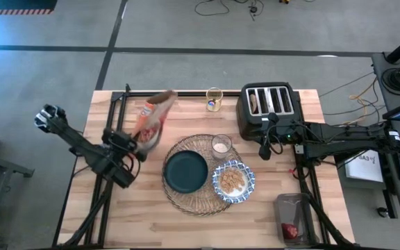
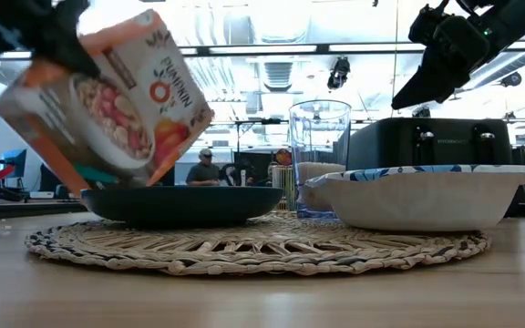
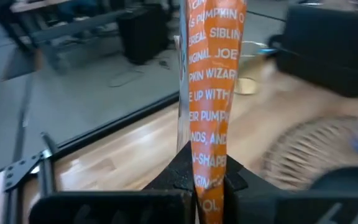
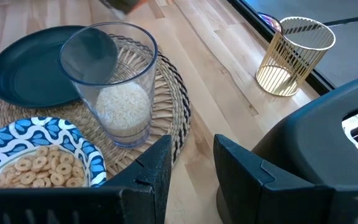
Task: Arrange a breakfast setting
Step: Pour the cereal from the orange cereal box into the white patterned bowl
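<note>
Left end effector (image 1: 136,147) clamped on cereal bag (image 1: 151,119), long axis tilted, above surface (image 1: 151,222) beside placemat (image 1: 198,206). On placemat: plate (image 1: 185,171), bowl (image 1: 232,181), glass (image 1: 221,145). Right end effector (image 1: 265,148) open near toaster (image 1: 269,105).

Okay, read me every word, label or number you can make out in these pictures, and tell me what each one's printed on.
"PUMPKIN", "CEREAL", "SIBLIN", "ORIGINAL", "JOE", "PKIN WIZARD", "UP WITH", "EIR PUMP", "N-SHAPE": on the orange edge of the cereal bag, clamped in the left gripper.
A brand word on the cereal bag's face in the low view: not surely readable.
Small lettering on the toaster: too small to read.
Bowl, glass, plate: no text.
</note>
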`<state>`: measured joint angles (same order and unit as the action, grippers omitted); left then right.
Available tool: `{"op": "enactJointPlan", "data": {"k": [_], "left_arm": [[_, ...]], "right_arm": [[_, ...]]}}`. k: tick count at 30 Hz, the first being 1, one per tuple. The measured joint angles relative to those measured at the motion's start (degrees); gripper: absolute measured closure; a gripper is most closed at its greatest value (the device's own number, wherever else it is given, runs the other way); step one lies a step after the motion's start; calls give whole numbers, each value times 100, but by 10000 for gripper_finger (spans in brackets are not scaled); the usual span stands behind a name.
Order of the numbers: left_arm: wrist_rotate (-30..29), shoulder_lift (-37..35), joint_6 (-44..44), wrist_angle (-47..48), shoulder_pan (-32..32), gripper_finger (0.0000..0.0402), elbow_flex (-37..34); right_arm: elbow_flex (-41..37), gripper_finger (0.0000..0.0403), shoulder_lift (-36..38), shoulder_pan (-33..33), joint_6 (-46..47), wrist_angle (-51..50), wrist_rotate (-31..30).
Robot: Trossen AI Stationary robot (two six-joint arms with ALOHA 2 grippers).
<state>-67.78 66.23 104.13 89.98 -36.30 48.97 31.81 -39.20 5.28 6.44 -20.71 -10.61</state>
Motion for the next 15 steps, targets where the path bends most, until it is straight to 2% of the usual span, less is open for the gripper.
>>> {"op": "enactJointPlan", "data": {"k": [7,15], "left_arm": [[-270,9,927,4,614,401,-1004],[-325,363,1610,-143,1345,401,-1483]], "right_arm": [[0,291,0,1,0,0,0],[0,291,0,1,0,2,1]]}}
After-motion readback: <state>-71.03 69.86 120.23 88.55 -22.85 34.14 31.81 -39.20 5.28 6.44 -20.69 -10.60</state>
